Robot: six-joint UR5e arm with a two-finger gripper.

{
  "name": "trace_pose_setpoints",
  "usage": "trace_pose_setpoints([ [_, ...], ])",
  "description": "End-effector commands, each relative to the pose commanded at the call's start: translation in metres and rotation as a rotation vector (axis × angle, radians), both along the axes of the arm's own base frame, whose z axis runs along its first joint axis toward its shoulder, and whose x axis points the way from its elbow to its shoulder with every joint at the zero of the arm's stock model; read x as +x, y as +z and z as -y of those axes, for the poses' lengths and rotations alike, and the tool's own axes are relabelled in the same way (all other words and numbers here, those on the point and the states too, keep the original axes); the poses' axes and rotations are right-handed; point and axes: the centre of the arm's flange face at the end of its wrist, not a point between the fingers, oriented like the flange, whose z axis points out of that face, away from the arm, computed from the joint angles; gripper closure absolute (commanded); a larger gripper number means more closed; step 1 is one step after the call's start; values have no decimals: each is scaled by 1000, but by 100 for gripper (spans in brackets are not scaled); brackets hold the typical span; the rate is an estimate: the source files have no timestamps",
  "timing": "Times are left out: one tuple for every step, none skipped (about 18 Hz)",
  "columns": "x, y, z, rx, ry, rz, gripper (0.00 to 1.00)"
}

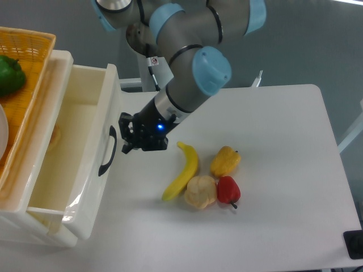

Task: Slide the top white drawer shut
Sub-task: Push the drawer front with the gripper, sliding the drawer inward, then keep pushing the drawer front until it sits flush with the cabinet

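Glossy white top white drawer [68,170] with black curved handle [108,151]; orange woven basket [25,79]; green pepper [10,75]; yellow banana [182,171]; red pepper [228,190]; black gripper [129,139] showing a blue light; white table [272,170].

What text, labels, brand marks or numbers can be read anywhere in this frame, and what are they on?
None can be read.
Behind the arm: a small white sticker with a red mark sits on the fixed stand, too small and blurred to read.
Gripper: only a blue light shows on its body, no text.
Top white drawer, orange basket, banana and table: no print visible.
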Motion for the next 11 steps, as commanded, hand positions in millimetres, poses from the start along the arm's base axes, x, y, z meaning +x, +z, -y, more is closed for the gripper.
trace_pose_setpoints([
  [0,-5,-2,-6,-2,7,90],
  [2,-7,-4,-8,-6,10,90],
  [4,-8,-4,-10,-8,12,90],
  [8,-10,-6,-13,-14,16,90],
  [12,-11,-8,-15,-22,16,90],
  [13,-13,-8,-18,-25,17,90],
  [13,-13,-8,-18,-25,17,90],
  [17,-13,-10,-18,-32,17,90],
  [20,-13,-12,-18,-38,16,90],
  [21,-14,-12,-19,-39,18,90],
  [23,-14,-12,-20,-43,17,90],
])
